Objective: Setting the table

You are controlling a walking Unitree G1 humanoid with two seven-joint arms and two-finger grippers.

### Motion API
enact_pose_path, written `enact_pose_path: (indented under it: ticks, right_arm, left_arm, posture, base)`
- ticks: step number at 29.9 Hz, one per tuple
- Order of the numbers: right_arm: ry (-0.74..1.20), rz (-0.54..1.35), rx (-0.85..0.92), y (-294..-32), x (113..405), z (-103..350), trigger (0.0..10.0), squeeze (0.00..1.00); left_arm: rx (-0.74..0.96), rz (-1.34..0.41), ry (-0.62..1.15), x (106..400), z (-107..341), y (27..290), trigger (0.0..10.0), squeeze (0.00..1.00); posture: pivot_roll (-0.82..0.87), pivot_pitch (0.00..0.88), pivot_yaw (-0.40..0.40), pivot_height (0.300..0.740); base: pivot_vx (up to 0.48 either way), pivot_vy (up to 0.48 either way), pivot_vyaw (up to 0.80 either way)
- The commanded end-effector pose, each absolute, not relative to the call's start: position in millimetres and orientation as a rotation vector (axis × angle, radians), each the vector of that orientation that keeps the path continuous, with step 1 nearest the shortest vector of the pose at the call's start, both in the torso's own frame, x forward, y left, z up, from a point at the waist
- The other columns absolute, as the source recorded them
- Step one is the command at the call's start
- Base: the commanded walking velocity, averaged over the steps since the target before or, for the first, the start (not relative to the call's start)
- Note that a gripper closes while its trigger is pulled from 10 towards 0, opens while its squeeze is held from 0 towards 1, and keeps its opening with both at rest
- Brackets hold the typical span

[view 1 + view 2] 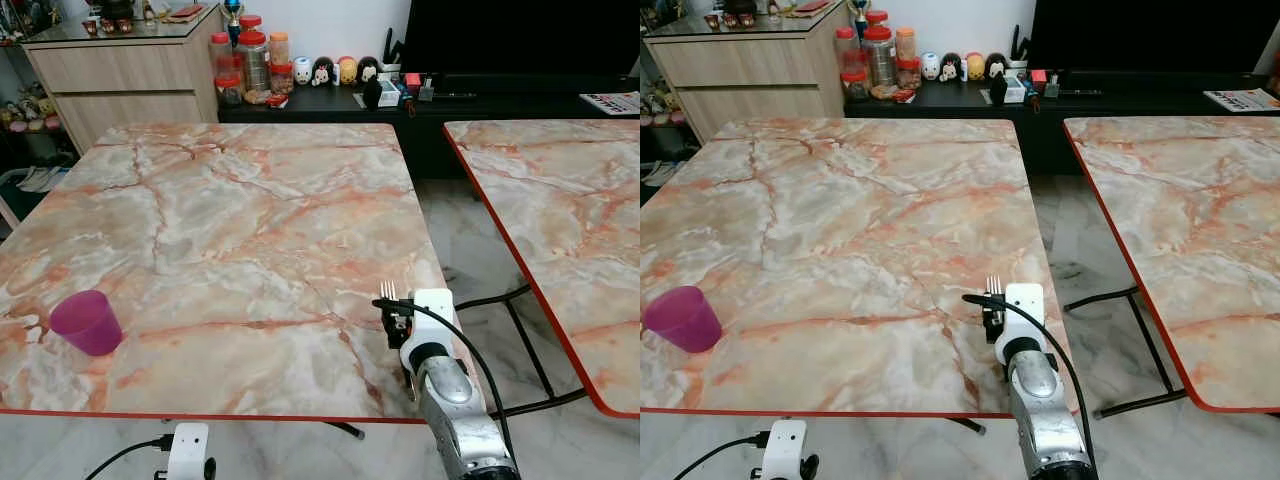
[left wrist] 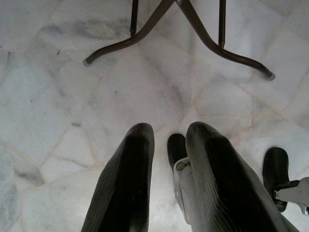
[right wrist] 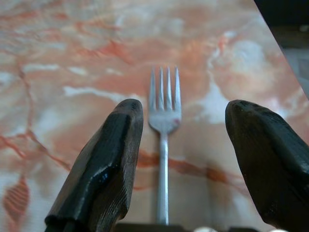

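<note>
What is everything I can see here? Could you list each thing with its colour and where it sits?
Table: one, marbled pink and cream with a red edge, directly ahead.
Second table: one, same marbling, to the right across a gap.
Cup: one, purple, near the first table's front left corner.
Fork: one, silver, lying flat near the front right edge, tines pointing away.
Jars: several, red-lidded, on the dark low cabinet behind.
Figurines: a row, mixed colours, beside the jars.
Sideboard: one, light wood, back left.
Right gripper: black fingers open either side of the fork.
Left gripper: black, hanging over the pale floor.
</note>
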State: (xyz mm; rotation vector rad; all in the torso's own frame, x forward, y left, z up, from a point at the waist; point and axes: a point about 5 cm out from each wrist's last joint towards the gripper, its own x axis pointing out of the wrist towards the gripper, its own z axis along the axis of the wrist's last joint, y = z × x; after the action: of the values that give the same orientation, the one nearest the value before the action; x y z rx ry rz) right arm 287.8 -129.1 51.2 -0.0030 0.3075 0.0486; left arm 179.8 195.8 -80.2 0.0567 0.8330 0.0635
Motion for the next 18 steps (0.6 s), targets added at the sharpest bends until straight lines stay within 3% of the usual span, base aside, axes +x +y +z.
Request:
enact_pose_path:
  ticks: [1,18]
  right_arm:
    - [0.338,0.036,-0.010,-130,289,48,10.0,0.00]
    - [0.394,0.112,-0.036,-119,294,45,10.0,0.00]
  left_arm:
    - [0.051,0.061,0.853,178,-82,198,10.0,0.00]
    - [0.040,0.047,0.862,177,-82,196,10.0,0.00]
  posture:
    - [-0.02,0.001,0.025,0.740]
    - [-0.01,0.000,0.022,0.740]
  base:
    - [0.000,0.000,0.00]
    - [0.000,0.000,0.00]
